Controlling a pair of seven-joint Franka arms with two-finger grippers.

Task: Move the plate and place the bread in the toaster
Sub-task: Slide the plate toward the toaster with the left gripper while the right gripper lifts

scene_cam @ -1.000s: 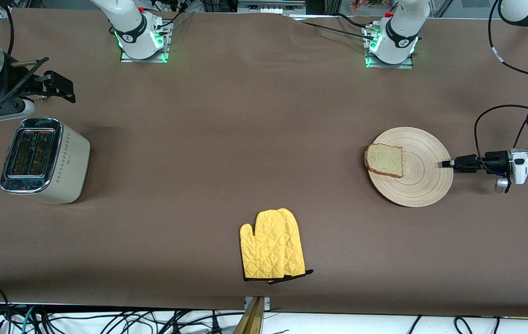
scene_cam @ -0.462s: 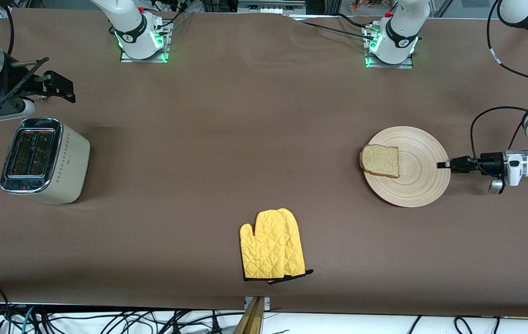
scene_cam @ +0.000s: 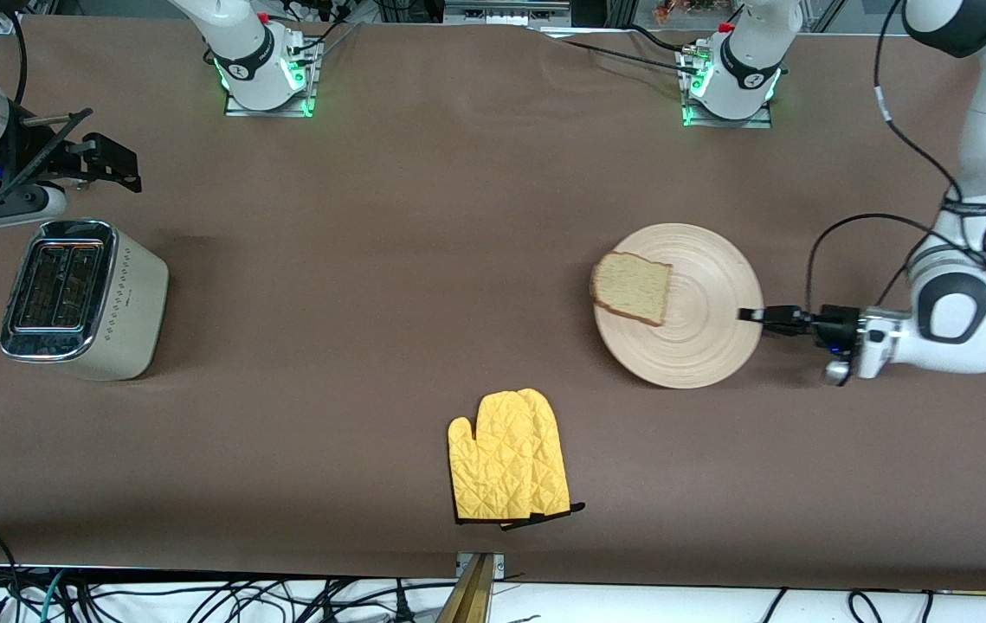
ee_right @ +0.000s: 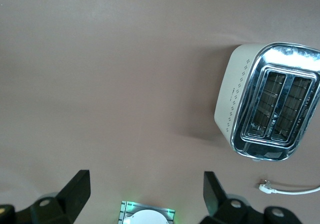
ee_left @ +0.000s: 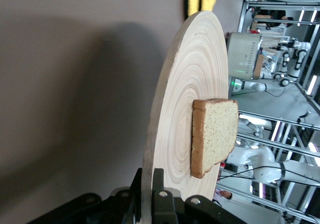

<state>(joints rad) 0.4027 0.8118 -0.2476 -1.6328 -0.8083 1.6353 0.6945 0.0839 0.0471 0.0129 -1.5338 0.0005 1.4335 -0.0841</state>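
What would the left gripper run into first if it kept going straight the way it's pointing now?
The left gripper is already shut on the plate rim, pointing toward the right arm's end. Straight on, it would likely meet the bread lying on the plate first, though height is hard to judge.

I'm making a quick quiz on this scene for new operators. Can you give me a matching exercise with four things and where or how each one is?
Things:
1. bread
2. plate
3. toaster
4. right gripper

States:
A. open, up over the table by the toaster
B. gripped at its rim by the left gripper
C. lying on the plate
D. standing at the right arm's end of the table, both slots empty

Pairs: 1-C, 2-B, 3-D, 4-A
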